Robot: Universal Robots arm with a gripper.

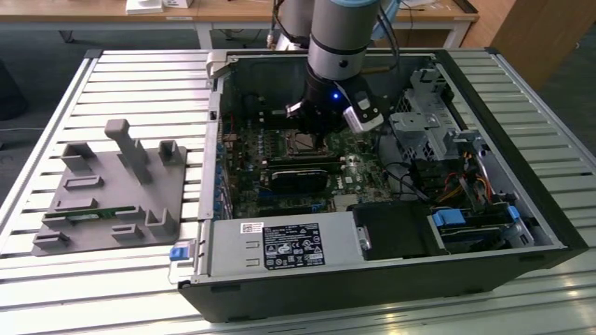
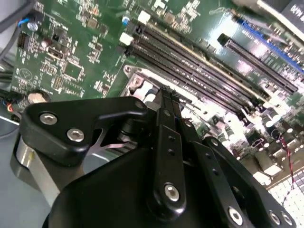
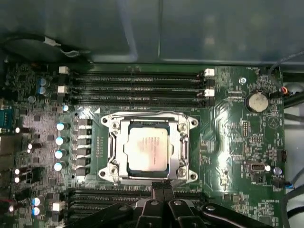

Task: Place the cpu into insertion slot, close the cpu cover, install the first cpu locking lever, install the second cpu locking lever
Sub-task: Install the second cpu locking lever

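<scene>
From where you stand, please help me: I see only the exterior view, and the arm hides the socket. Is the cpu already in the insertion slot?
Observer: Yes. In the first wrist view the cpu lies flat in the insertion slot, pale face up.
Operator: Is the cpu cover open or closed?
Observer: The cpu cover is down, with its silver frame lying around the chip's face.
Operator: Where are the gripper's tips?
Observer: The gripper is shut, its tips together at the cover's edge, on the side next to one bank of memory slots.
</scene>
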